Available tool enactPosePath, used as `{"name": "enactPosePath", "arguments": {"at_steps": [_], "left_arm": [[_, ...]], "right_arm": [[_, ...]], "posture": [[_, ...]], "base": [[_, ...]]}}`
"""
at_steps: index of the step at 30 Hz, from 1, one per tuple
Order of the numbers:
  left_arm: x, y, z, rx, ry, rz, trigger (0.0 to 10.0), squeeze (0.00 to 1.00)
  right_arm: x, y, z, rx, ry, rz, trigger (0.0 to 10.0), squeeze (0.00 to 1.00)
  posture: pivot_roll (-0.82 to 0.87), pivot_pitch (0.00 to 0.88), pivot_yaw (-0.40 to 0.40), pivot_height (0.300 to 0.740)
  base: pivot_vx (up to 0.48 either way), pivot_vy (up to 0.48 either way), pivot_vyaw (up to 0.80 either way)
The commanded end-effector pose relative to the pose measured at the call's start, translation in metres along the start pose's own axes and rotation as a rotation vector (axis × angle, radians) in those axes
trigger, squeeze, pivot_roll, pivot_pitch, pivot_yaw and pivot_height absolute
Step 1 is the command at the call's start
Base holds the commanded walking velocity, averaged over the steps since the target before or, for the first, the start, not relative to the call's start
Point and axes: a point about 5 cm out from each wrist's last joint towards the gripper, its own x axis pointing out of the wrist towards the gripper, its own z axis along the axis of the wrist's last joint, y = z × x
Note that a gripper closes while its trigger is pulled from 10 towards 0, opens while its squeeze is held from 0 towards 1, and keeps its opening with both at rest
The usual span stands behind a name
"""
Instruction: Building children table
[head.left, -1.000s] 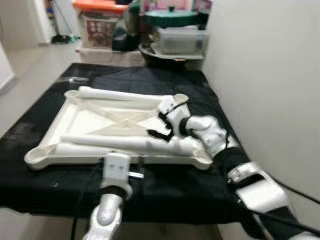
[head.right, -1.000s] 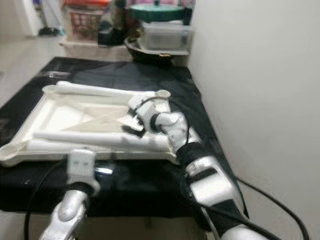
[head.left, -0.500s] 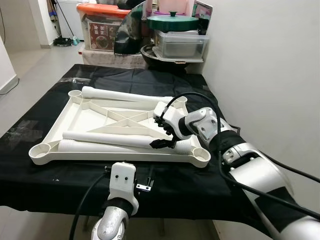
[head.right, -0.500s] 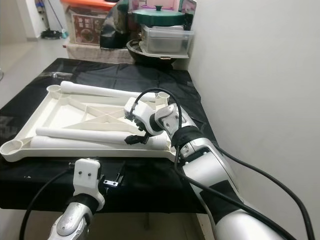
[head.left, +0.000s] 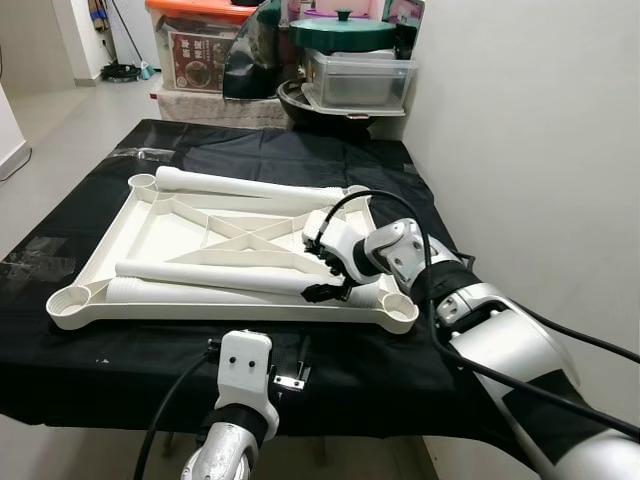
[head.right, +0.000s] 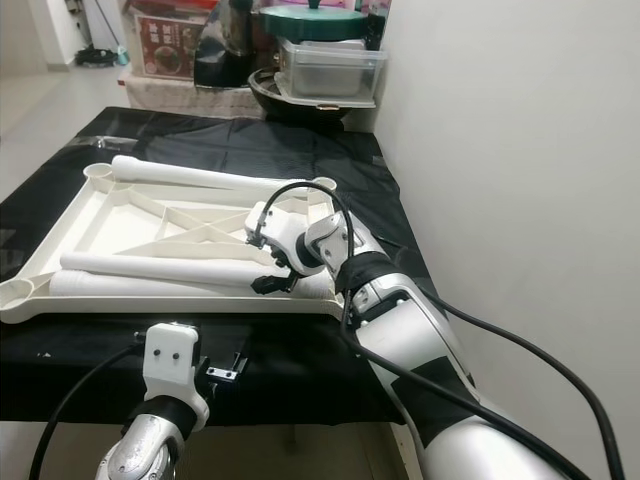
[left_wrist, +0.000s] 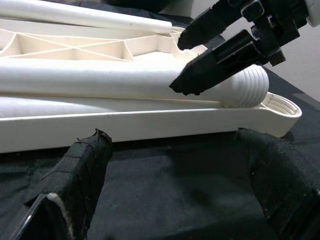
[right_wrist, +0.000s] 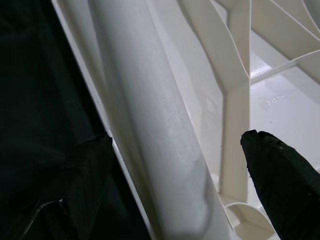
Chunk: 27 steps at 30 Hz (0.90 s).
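Observation:
A white plastic tabletop (head.left: 160, 232) lies upside down on the black-covered table (head.left: 60, 240). One white leg (head.left: 250, 185) rests along its far edge. Two more legs lie side by side near the front, the upper leg (head.left: 210, 275) above the lower leg (head.left: 190, 294). My right gripper (head.left: 316, 267) is open, with one finger on each side of the upper leg's right end (right_wrist: 150, 130). My left gripper (left_wrist: 175, 185) is open and holds nothing. It hangs low before the tabletop's near rim (left_wrist: 125, 125), with its wrist (head.left: 246, 365) at the table's front edge.
A white wall (head.left: 520, 150) runs close along the table's right side. Behind the table stand a clear box (head.left: 360, 80), a green-lidded pot (head.left: 342, 32) and an orange-lidded bin (head.left: 200, 40). Open floor (head.left: 60, 120) lies to the left.
The camera has shifted and the picture has sharpened. My right gripper has come down astride the leg's end. My left wrist sits slightly lower at the table's front edge.

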Motion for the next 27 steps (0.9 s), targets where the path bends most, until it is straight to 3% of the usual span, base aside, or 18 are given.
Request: {"name": "enactPosePath", "arguments": {"at_steps": [1, 5, 7, 9, 11, 12, 15, 16, 19, 20, 22, 25, 27], "left_arm": [[0.002, -0.013, 0.002, -0.064, -0.001, -0.01, 10.0, 0.0], [0.002, -0.013, 0.002, -0.064, 0.0, -0.009, 10.0, 0.0], [0.004, -0.012, 0.001, -0.062, 0.001, -0.006, 10.0, 0.0], [0.004, -0.012, 0.001, -0.062, 0.001, -0.006, 10.0, 0.0], [0.006, -0.01, 0.001, -0.059, 0.001, -0.001, 10.0, 0.0], [0.006, -0.01, 0.001, -0.059, 0.001, -0.001, 10.0, 0.0], [0.009, -0.007, 0.0, -0.051, 0.002, 0.0, 10.0, 0.0], [0.009, -0.007, 0.0, -0.051, 0.002, 0.0, 10.0, 0.0], [0.012, -0.004, -0.001, -0.041, 0.002, 0.001, 10.0, 0.0], [0.012, -0.004, -0.001, -0.041, 0.002, 0.001, 10.0, 0.0], [0.014, -0.001, -0.002, -0.031, 0.0, 0.004, 10.0, 0.0], [0.016, 0.002, -0.003, -0.025, -0.002, 0.008, 10.0, 0.0], [0.019, 0.005, -0.004, -0.022, -0.002, 0.011, 10.0, 0.0]], "right_arm": [[-0.002, -0.001, 0.009, 0.002, -0.035, 0.01, 10.0, 0.0], [-0.005, -0.002, 0.017, 0.007, -0.084, 0.021, 10.0, 0.0], [-0.01, -0.004, 0.028, 0.055, -0.17, 0.036, 10.0, 0.0], [-0.01, -0.004, 0.028, 0.055, -0.17, 0.036, 10.0, 0.0], [-0.019, -0.01, 0.046, 0.114, -0.37, 0.003, 10.0, 0.0], [-0.019, -0.01, 0.046, 0.114, -0.37, 0.003, 10.0, 0.0], [-0.029, -0.019, 0.052, 0.201, -0.588, -0.096, 10.0, 0.0], [-0.029, -0.019, 0.052, 0.201, -0.588, -0.096, 10.0, 0.0], [-0.034, -0.024, 0.04, 0.287, -0.728, -0.243, 10.0, 0.0], [-0.034, -0.024, 0.04, 0.287, -0.728, -0.243, 10.0, 0.0], [-0.038, -0.024, 0.022, 0.341, -0.812, -0.378, 10.0, 0.0], [-0.041, -0.016, 0.004, 0.372, -0.867, -0.486, 10.0, 0.0], [-0.04, -0.002, -0.012, 0.391, -0.894, -0.537, 10.0, 0.0]], "posture": [[0.14, 0.031, -0.15, 0.74], [0.14, 0.024, -0.15, 0.74], [0.14, 0.015, -0.153, 0.74], [0.14, 0.015, -0.153, 0.74], [0.14, 0.002, -0.145, 0.74], [0.14, 0.002, -0.145, 0.74], [0.14, 0.0, -0.13, 0.74], [0.14, 0.0, -0.13, 0.74], [0.14, 0.0, -0.118, 0.74], [0.14, 0.0, -0.118, 0.74], [0.14, 0.0, -0.108, 0.74], [0.14, 0.0, -0.102, 0.74], [0.14, 0.0, -0.091, 0.74]], "base": [[0.0, 0.0, 0.0], [0.0, 0.0, 0.0], [0.0, 0.0, 0.0], [0.0, 0.0, 0.0], [0.0, 0.0, 0.0], [0.0, 0.0, 0.0], [0.0, 0.0, 0.0], [0.0, 0.0, 0.0], [0.0, 0.0, 0.0], [0.0, 0.0, 0.0], [0.0, 0.0, 0.0], [0.0, 0.0, 0.0], [0.0, 0.0, 0.0]]}}
